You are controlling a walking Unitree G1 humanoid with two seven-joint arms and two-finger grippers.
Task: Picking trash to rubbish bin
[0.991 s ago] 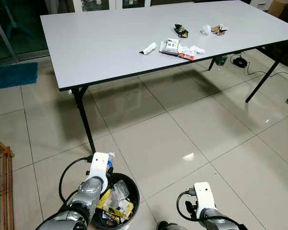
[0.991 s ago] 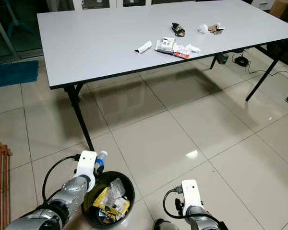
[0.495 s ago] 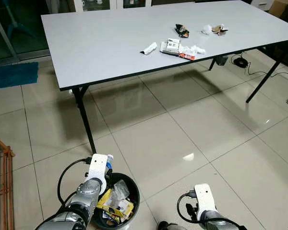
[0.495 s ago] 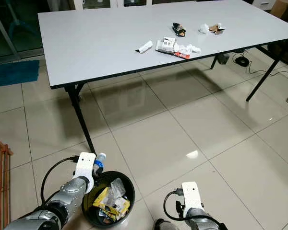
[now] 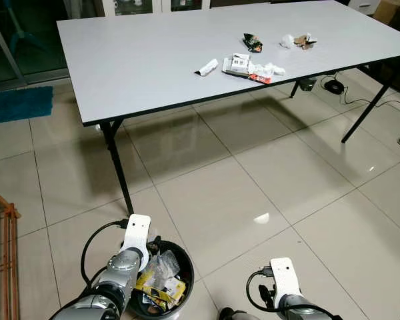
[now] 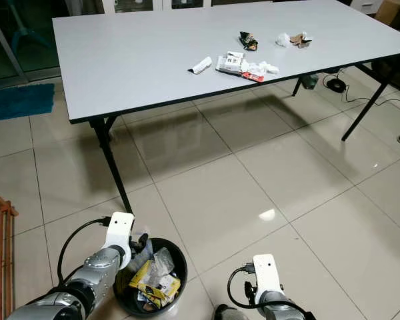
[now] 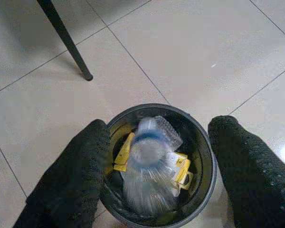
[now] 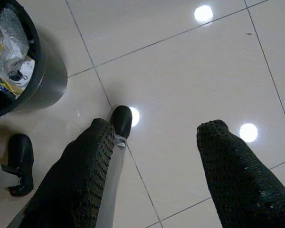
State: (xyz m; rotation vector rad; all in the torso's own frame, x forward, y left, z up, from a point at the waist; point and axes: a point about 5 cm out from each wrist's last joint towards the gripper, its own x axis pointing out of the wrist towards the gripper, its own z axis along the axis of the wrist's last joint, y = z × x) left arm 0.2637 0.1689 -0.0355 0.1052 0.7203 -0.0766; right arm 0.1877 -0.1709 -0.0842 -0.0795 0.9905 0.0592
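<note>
Now 1 bottle (image 7: 149, 166) dropping into bin (image 7: 206, 183); L gripper (image 7: 156, 156) spread wide, empty; R gripper (image 8: 156, 161) likewise

Head stereo pair: high, angled forward and down, table (image 5: 140, 60) in the upper frame, rubbish bin (image 5: 184, 291) at lower left. Left wrist camera: close, directly above the bin. Right wrist camera: near the floor, bin at upper left.
</note>
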